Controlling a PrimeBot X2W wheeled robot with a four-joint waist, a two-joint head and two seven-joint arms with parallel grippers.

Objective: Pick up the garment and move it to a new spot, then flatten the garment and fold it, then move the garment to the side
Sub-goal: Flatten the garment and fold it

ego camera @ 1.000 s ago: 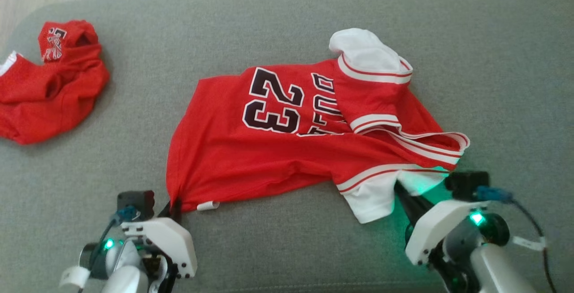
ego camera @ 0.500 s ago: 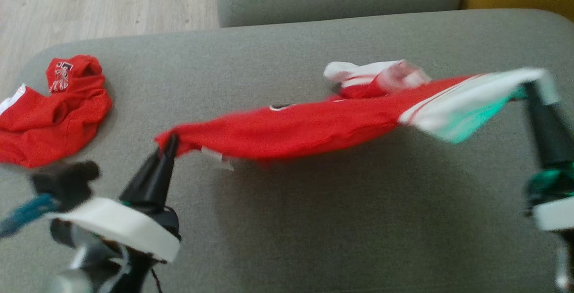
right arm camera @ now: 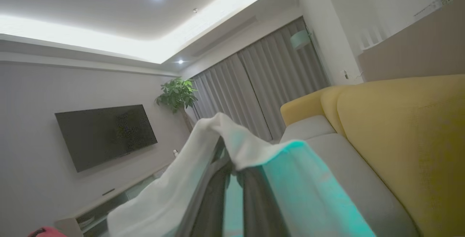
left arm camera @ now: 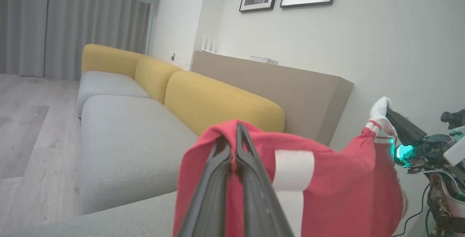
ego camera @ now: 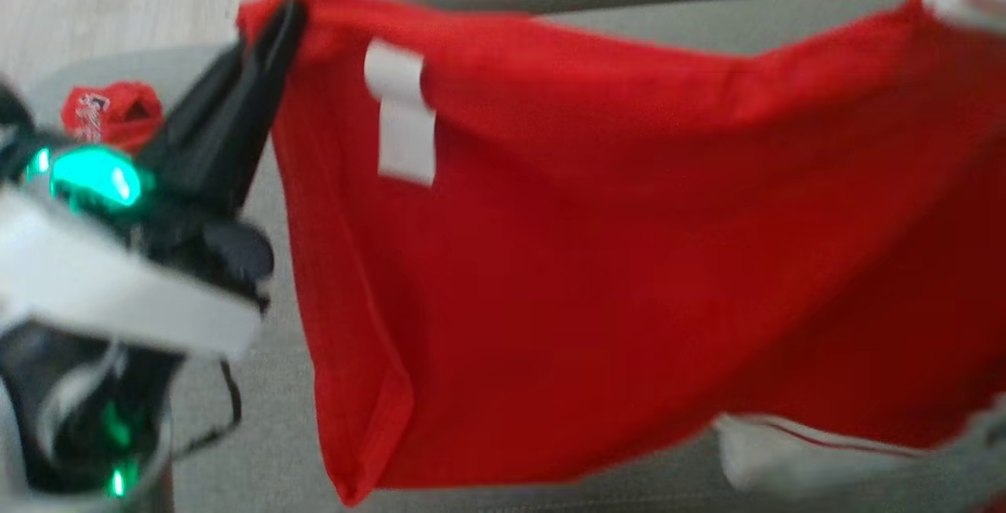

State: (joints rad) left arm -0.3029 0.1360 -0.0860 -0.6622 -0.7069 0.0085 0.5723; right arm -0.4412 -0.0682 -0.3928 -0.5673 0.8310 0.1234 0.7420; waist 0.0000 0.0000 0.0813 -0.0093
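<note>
Jersey (ego camera: 597, 261) has gone up off the sofa (ego camera: 236, 434) since a second ago, and both arms are raised. Left gripper (ego camera: 284, 10) is pinching the red hem corner, just beside the white tag (ego camera: 401, 112). Right gripper (right arm camera: 228, 160) is clamped on the white sleeve end. Jersey hangs stretched between them, above the grey seat. Other red garment (ego camera: 110, 112) lies bunched at far left.
</note>
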